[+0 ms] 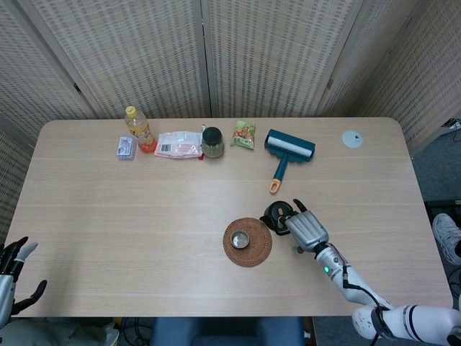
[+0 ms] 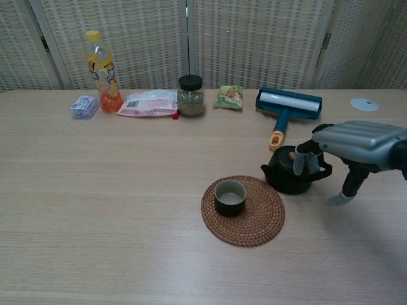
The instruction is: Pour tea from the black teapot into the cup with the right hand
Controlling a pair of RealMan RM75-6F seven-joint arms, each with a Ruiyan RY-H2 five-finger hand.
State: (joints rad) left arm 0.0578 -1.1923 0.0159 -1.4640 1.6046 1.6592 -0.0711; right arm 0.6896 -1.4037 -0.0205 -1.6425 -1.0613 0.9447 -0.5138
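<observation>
Sitting upright beside cup (image 2: pixel 230 197): squat black teapot (image 2: pixel 287 176), lid on

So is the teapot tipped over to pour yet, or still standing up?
Standing upright. The black teapot sits flat on the table beside the woven mat, with the right hand reaching over it.

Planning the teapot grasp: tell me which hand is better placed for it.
Right. The right hand hovers at the round black teapot, fingers over its handle. The left hand sits at the table's far left edge, well away.
</observation>
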